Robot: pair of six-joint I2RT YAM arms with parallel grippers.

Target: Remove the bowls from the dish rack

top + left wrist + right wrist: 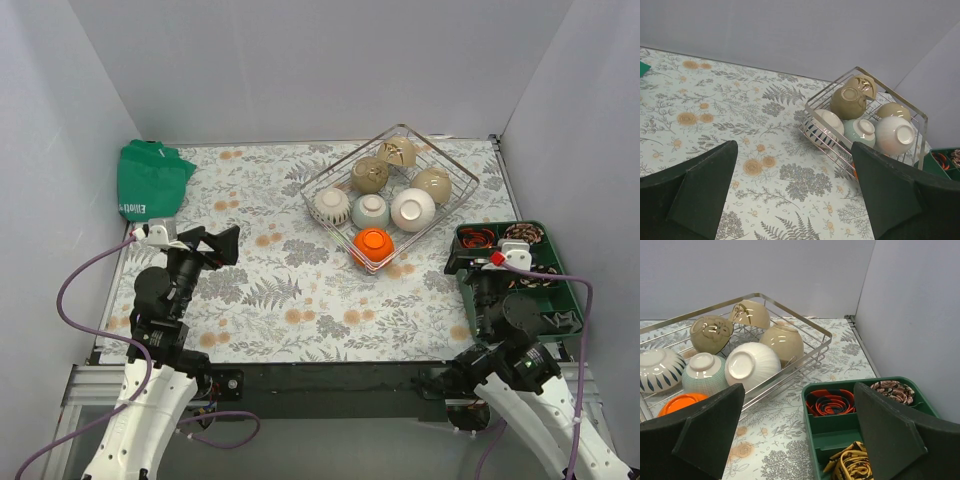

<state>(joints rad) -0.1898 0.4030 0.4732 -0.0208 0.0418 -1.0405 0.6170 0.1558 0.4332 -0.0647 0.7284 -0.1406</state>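
well left of the dish rack (350, 157): left gripper (792, 195), fingers spread wide, empty. inside the dish rack: seven bowls (412, 209), mostly upturned, crowded and touching, orange bowl (375, 241) at the near corner. near the dish rack's right side: right gripper (799, 430), likewise parted, empty. likely trouble: snagging the wire rim on entry, knocking a neighbour, slipping off glazed domes.

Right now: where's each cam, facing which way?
Top external: above and behind the robot, looking down on the table; left claw and right claw show.
Left wrist: behind the left claw, facing across the table toward the dish rack; its open fingers frame the bottom.
Right wrist: behind the right claw, high beside the rack, green tray at right; fingers likewise.
Shared: all three see the mint bowl in the rack.
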